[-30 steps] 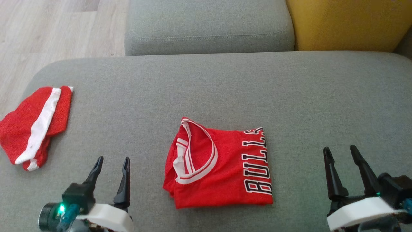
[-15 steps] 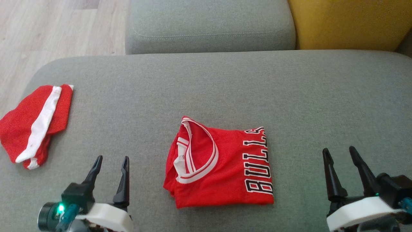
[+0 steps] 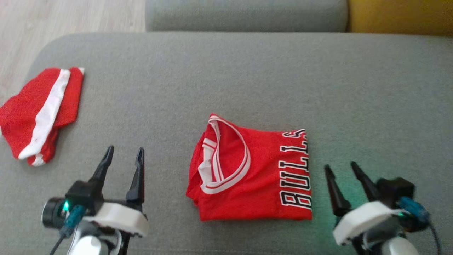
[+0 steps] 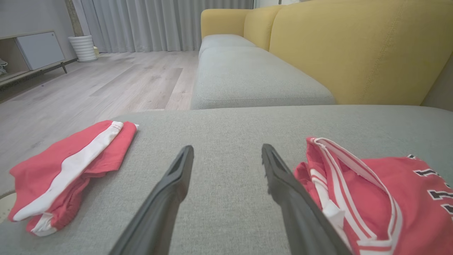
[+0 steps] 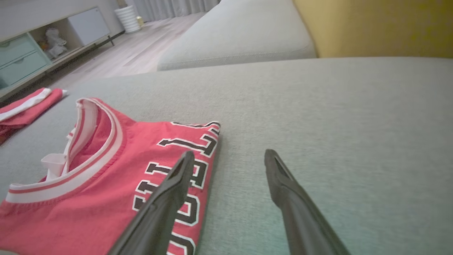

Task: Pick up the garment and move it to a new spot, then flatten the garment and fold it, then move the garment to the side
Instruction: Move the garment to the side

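The garment (image 3: pixel 254 177) is a red jersey with white-trimmed collar and black lettering, lying folded into a rectangle in the middle of the grey cushion. My left gripper (image 3: pixel 125 148) hovers open to its left, a hand's width from the collar side; in the left wrist view the garment (image 4: pixel 389 198) lies just right of the left gripper (image 4: pixel 227 147). My right gripper (image 3: pixel 340 165) stands open close to the lettered right edge. In the right wrist view the right gripper (image 5: pixel 229 152) straddles that edge of the garment (image 5: pixel 106 184), with nothing between its fingers.
Folded red shorts with a white stripe (image 3: pixel 39 109) lie at the cushion's far left edge. The grey seat cushion (image 3: pixel 226 71) stretches wide to the right. Behind it are another grey seat (image 3: pixel 244 14), a yellow backrest (image 3: pixel 400 14), and wooden floor (image 3: pixel 53 17) beyond the left edge.
The head camera has tilted, shifting the whole picture. My right gripper has moved left, closing in on the jersey's lettered edge. The left gripper and garment are unchanged.
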{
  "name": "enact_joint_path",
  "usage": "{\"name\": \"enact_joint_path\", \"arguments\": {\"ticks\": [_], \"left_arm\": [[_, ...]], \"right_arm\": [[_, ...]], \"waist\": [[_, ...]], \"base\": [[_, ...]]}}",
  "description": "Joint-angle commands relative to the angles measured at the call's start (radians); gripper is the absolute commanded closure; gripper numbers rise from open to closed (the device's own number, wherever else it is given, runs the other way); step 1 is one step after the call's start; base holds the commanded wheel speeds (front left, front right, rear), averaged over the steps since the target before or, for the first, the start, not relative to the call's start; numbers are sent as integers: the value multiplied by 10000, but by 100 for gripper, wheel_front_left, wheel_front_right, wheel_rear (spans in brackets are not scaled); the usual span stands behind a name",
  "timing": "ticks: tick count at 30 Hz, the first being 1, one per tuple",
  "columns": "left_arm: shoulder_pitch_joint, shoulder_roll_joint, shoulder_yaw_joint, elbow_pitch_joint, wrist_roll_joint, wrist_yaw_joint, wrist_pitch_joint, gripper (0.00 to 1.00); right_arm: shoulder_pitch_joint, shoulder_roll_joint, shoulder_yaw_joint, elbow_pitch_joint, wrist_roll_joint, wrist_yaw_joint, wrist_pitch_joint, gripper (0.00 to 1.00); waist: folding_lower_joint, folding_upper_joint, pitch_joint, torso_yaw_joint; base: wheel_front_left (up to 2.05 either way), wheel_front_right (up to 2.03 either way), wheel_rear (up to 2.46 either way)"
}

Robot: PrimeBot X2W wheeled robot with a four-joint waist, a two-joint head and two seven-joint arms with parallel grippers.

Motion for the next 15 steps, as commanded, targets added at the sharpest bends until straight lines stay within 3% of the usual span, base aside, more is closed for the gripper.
{"name": "enact_joint_path", "arguments": {"ticks": [1, 10, 11, 13, 15], "left_arm": [[-648, 111, 305, -254, -14, -61, -164, 0], [-1204, -152, 254, 178, -58, -228, -462, 0], [-1234, -165, 257, 219, -59, -241, -483, 0], [-1282, -179, 268, 299, -59, -263, -517, 0], [-1298, -183, 286, 359, -60, -277, -544, 0]], "right_arm": [[-571, -70, 428, 75, 67, 67, -20, 0], [-1643, -70, 1119, 2495, 797, 67, 772, 0], [-1753, -70, 1193, 2611, 830, 67, 820, 8], [-1917, -70, 1339, 2801, 914, 67, 913, 96], [-2032, -70, 1441, 2906, 960, 67, 923, 100]], "waist": [[0, 0, 323, 239], [0, 0, 882, 503], [0, 0, 903, 497], [0, 0, 917, 470], [0, 0, 896, 407]], "base": [[0, 0, 0], [0, 0, 0], [0, 0, 0], [0, 0, 0], [0, 0, 0]]}}
